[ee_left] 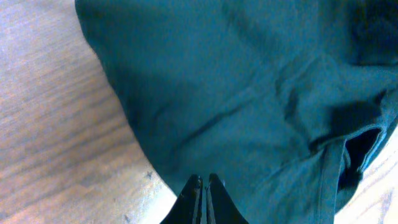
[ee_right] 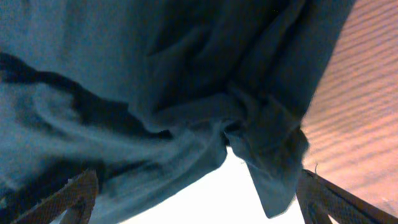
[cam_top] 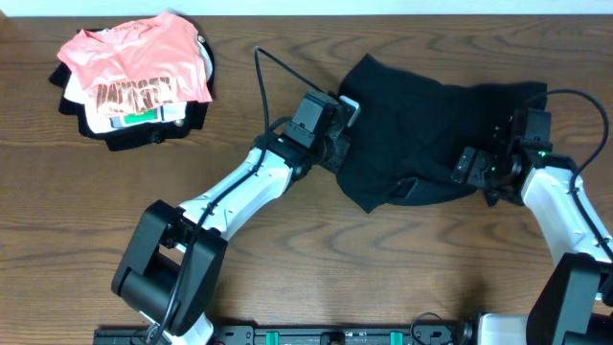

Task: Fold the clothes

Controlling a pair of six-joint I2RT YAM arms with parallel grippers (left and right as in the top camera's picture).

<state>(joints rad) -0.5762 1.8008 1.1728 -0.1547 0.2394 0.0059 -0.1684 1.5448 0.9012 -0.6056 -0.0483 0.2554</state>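
Note:
The black garment (cam_top: 421,129) lies crumpled on the wooden table (cam_top: 306,249) at centre right. My left gripper (cam_top: 342,123) sits at its left edge. In the left wrist view the fingers (ee_left: 203,185) are pressed together right at the hem of the black garment (ee_left: 249,93), hovering above it, holding nothing. My right gripper (cam_top: 476,169) is at the garment's lower right part. In the right wrist view its fingers (ee_right: 199,202) are spread wide, with bunched folds of the garment (ee_right: 186,93) lying between and ahead of them, not gripped.
A pile of clothes sits at the far left: a salmon-pink shirt (cam_top: 134,57) with dark lettering on top, a white folded garment (cam_top: 144,117) with a green mark, and dark fabric (cam_top: 144,140) beneath. A black cable (cam_top: 262,86) arcs above the left arm.

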